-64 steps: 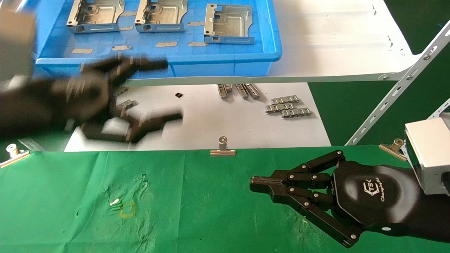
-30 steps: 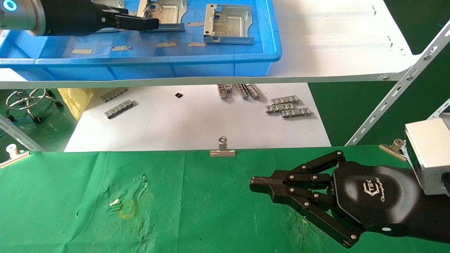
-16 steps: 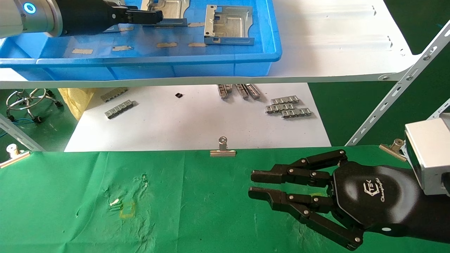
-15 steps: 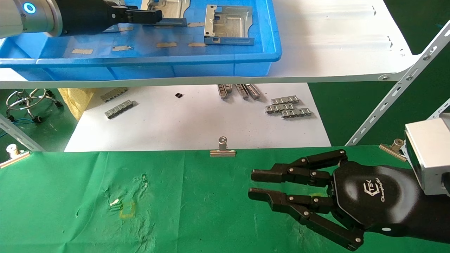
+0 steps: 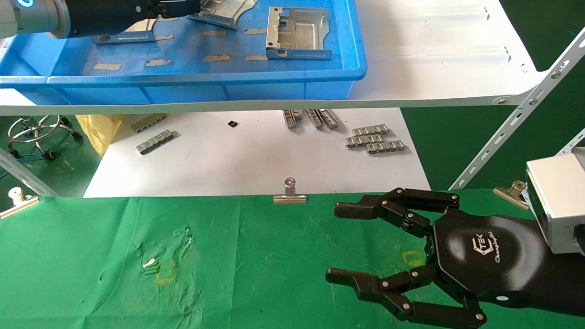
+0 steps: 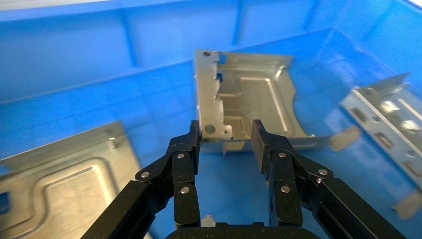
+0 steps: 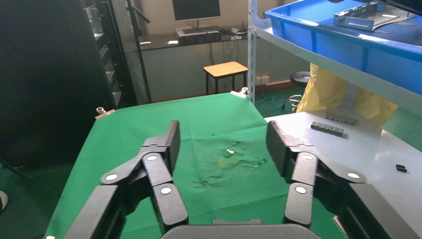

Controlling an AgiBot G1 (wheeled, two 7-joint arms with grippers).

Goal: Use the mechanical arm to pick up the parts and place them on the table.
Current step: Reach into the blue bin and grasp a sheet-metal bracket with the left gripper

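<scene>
In the head view, the left gripper [image 5: 183, 7] reaches in from the upper left corner, over the blue bin [image 5: 274, 75] on the white shelf board [image 5: 434, 55]. Its fingertips meet a tilted bracket [image 5: 224, 13] at the top edge of the frame. A second bracket [image 5: 298, 33] lies flat in the bin's right part, and a third [image 5: 123, 36] shows partly under the arm. On the lower white surface, small grey ribbed strips [image 5: 374, 138] lie in groups. In the lower right, the right gripper [image 5: 338, 242] hovers over the green table [image 5: 114, 256] with its fingers spread wide apart, holding nothing. A binder clip [image 5: 289, 194] sits on the cloth's far edge.

In the left wrist view, the left gripper [image 6: 226, 137] has its two fingers open at the near edge of the tilted bracket [image 6: 249, 99], at the centre of the frame.

In the right wrist view, the right gripper [image 7: 223, 142] is spread open above the green cloth, which fills the middle of the frame.
</scene>
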